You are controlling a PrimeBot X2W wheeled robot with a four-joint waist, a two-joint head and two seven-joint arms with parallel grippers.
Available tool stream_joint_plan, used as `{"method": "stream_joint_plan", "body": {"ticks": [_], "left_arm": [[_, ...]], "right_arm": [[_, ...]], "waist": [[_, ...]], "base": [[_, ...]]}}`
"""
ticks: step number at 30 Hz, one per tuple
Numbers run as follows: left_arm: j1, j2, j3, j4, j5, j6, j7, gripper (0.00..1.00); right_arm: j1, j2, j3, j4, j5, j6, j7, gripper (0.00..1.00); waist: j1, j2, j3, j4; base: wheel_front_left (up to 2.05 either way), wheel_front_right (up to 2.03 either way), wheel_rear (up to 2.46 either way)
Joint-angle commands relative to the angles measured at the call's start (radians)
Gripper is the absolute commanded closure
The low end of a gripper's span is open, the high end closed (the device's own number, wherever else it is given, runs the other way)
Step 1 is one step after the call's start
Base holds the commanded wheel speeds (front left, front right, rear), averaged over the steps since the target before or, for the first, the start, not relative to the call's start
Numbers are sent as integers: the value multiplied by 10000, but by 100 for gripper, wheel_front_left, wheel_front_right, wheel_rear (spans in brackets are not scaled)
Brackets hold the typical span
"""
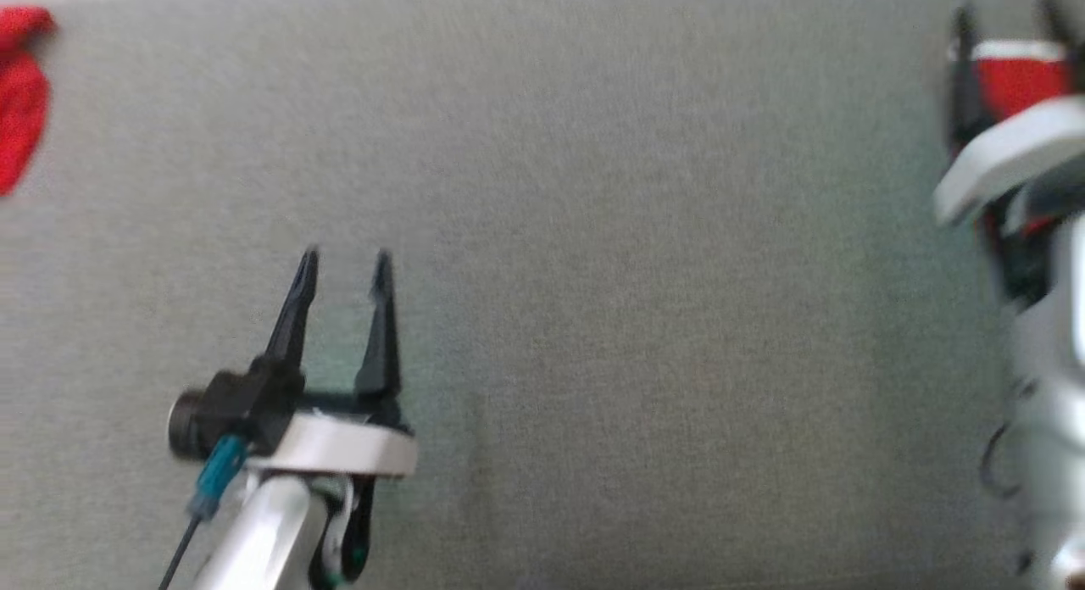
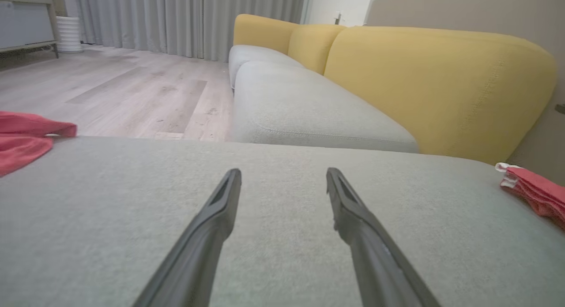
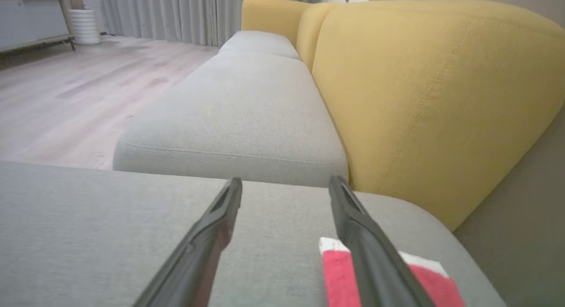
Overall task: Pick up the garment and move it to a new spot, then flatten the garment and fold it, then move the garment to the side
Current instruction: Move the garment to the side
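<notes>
My right gripper (image 3: 286,183) hangs with its fingers spread wide, gripping nothing. The folded red garment (image 3: 337,274), white band along its far edge, lies flat on the grey cushion (image 1: 593,276) right beneath one of those fingers. My left gripper (image 1: 346,259) is spread apart too, low over bare cushion. Well off to its left, a second red cloth (image 1: 21,107) lies crumpled near the cushion's edge.

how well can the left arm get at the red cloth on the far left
Probably yes: the left tool is open, and only bare grey cushion lies between it and the red cloth.
</notes>
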Motion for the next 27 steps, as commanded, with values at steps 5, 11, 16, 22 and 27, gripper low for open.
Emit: {"method": "stream_joint_plan", "body": {"ticks": [5,11,16,22,27], "left_arm": [[665,259,785,94,-333,152,-233,0],[1484,266,891,516,-562,166,-322,0],[1864,219,824,755,-669,94,-354,0],[2208,90,789,871,-868,51,-370,0],[2437,52,731,915,-923,71,-382,0]], "right_arm": [[1062,845,311,-727,-23,-7,-662,0],[2995,1465,491,-1386,-107,-7,-1231,0],[4683,1565,504,-2158,300,-7,-1514,0],[6162,1570,855,-2778,958,-7,-1677,0],[6804,1572,1209,-3113,1180,-7,-1757,0]], "waist": [[2,0,-1356,406],[2,0,-2129,605],[2,0,-2519,775],[2,0,-2704,810],[2,0,-2761,757]], "base": [[0,0,0],[0,0,0],[0,0,0],[0,0,0],[0,0,0]]}}
